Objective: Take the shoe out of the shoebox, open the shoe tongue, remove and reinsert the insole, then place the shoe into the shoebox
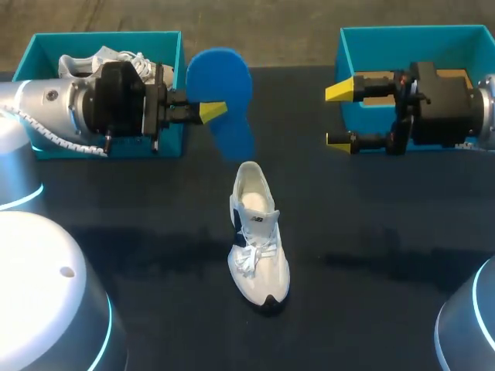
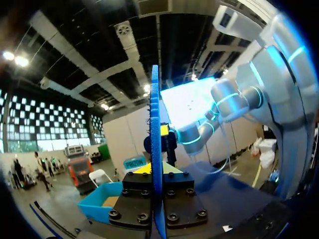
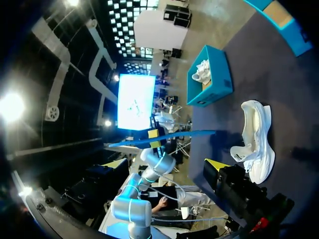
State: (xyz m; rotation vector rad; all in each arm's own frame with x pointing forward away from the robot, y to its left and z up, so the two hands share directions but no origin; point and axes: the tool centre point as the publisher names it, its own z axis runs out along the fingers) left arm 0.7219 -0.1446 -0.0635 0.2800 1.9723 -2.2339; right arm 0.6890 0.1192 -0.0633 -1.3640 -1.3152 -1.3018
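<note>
A white shoe (image 1: 257, 241) lies on the black table (image 1: 371, 232) in the middle, its opening toward the far side. Above and behind it my left gripper (image 1: 213, 110) is shut on a blue insole (image 1: 222, 91), held in the air beside the left teal shoebox (image 1: 172, 86). In the left wrist view the insole (image 2: 155, 129) stands edge-on between the fingers of that gripper (image 2: 156, 174). My right gripper (image 1: 338, 116) hangs open and empty in front of the right teal shoebox (image 1: 349, 48). The right wrist view shows the shoe (image 3: 256, 139), the insole (image 3: 164, 138) and yellow fingertips of both grippers.
A second white shoe (image 1: 97, 60) lies in the left shoebox, partly hidden by my left arm (image 1: 54, 100). The right shoebox shows a brown cardboard floor (image 1: 379, 81). Bare table lies on both sides of the shoe and in front of it.
</note>
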